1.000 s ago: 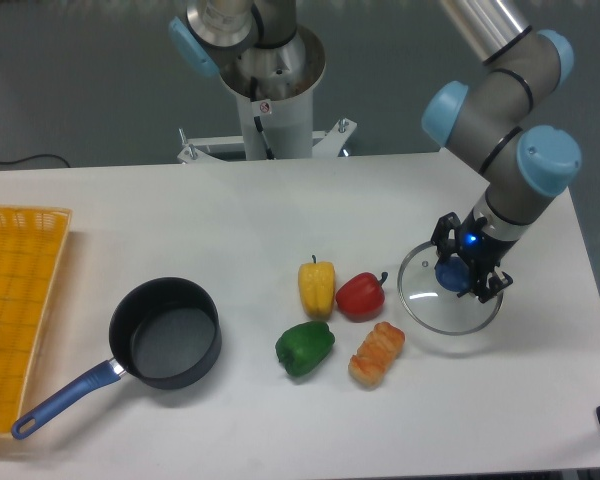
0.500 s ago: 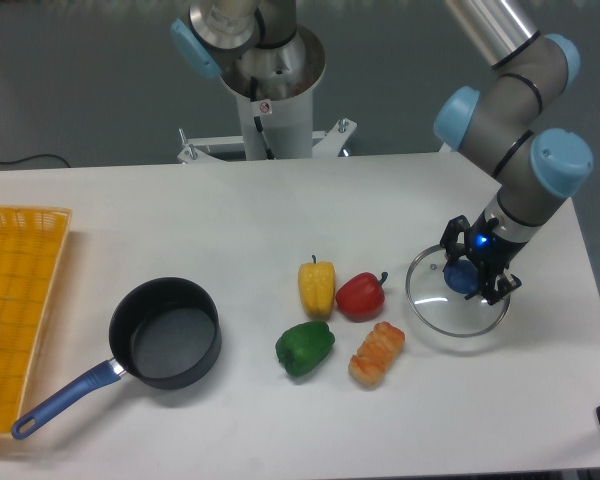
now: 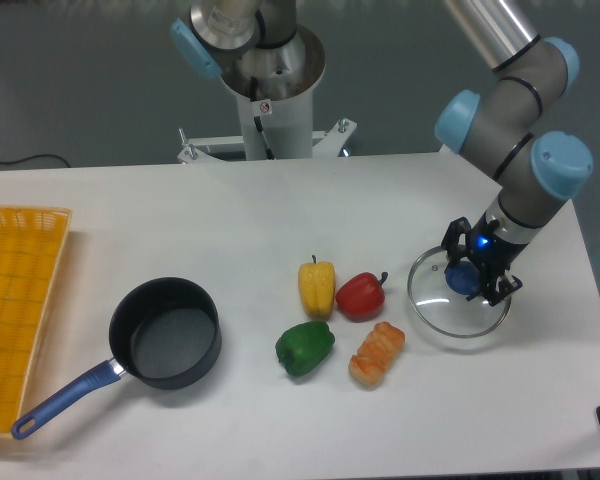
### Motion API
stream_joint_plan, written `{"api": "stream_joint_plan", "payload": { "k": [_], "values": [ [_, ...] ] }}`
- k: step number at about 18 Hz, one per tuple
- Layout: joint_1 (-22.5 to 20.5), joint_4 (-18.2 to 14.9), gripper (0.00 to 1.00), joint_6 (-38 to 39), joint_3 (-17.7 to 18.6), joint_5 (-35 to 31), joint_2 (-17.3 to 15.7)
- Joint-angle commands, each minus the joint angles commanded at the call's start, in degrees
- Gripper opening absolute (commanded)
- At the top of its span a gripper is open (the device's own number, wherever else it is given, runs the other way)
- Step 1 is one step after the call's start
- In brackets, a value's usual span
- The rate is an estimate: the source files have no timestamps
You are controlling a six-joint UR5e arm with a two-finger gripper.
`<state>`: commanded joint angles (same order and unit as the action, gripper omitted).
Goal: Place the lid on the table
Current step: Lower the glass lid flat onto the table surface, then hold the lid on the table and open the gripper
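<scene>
1. Since a second ago the lid [image 3: 459, 297] and the gripper [image 3: 477, 271] have shifted a little toward 3 o'clock across the table [image 3: 230, 220]; from half a second ago the change is barely visible.
2. The gripper's two black fingers are clamped on the lid's blue knob, with a blue light glowing on the wrist just above.
3. The lid, clear glass with a thin metal rim, sits at about 3 o'clock on the white table, low over or on the surface; whether its rim touches cannot be told.
4. At 9 o'clock from the lid lies a red bell pepper [image 3: 360, 295], with a yellow bell pepper [image 3: 316, 286] just beside it.
5. A green bell pepper [image 3: 304, 347] and a bread roll [image 3: 377, 353] lie at about 6 o'clock from those two.
6. The black saucepan [image 3: 166, 332] stands uncovered toward 8 o'clock, its blue handle pointing to 8 o'clock.
7. A yellow mesh basket [image 3: 18, 310] lies at the 9 o'clock edge.
</scene>
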<state>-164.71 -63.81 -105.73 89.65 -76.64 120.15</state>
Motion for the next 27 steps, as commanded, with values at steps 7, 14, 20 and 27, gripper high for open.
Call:
{"api": "stream_joint_plan", "payload": {
  "k": [7, 14, 20, 27],
  "values": [
    [-0.7, 1.1, 0.59, 0.0, 0.1, 0.0, 1.1],
    [-0.8, 2.8, 0.59, 0.0, 0.1, -0.1, 2.2],
    [-0.8, 3.3, 0.59, 0.0, 0.2, -0.2, 2.5],
    [-0.8, 3.6, 0.59, -0.1, 0.5, -0.2, 2.5]
  ]
}}
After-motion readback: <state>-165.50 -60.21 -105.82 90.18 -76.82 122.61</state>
